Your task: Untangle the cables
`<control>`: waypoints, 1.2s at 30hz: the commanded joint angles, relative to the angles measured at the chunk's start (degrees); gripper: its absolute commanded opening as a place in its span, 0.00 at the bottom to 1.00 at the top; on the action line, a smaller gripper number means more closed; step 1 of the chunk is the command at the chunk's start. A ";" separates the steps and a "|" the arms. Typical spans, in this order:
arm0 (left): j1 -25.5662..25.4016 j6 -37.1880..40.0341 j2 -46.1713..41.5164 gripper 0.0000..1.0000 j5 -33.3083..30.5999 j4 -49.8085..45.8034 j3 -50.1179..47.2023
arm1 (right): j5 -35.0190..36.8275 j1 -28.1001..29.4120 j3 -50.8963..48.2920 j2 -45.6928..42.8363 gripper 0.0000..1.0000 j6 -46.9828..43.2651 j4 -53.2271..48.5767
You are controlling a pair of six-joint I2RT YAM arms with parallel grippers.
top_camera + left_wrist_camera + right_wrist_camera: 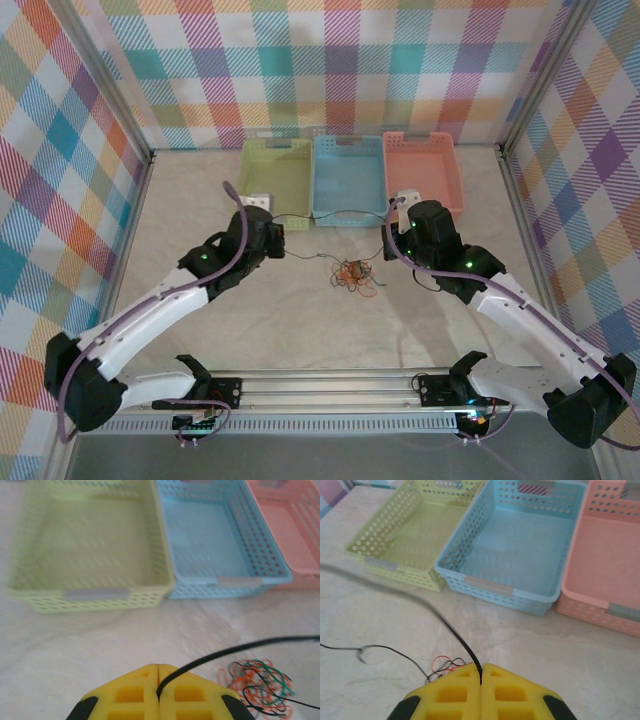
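Clenched tight, my left claw [158, 672] pinches a black cable [235, 652] between its yellow pads; my right claw [481, 672] is likewise clamped on a black cable. Between my two arms, the tangled cables [355, 275], orange-red, green and black, lie knotted on the worktop [300, 330]. Beyond them, side by side by the far wall, stand a green basket [275, 175], a blue basket [348, 180] and a pink basket [422, 170].

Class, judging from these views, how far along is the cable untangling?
Done: little; the green basket, blue basket and pink basket sit empty. In hand: the left gripper and right gripper are each shut on one black cable strung between them. Left: the orange, green and black tangle on the table.
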 commanded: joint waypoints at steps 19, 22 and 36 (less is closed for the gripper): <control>0.71 1.89 -4.32 0.03 -3.69 -10.95 -1.12 | -8.93 -1.25 8.82 -1.22 0.00 -5.63 -4.40; 0.73 1.32 -3.84 0.10 -1.71 -10.32 -2.34 | -14.93 -1.25 12.60 -1.21 0.00 -7.16 -4.75; 0.71 0.41 -3.32 0.25 -0.81 -9.50 -4.37 | -36.49 -1.17 19.78 -0.40 0.00 -13.36 7.88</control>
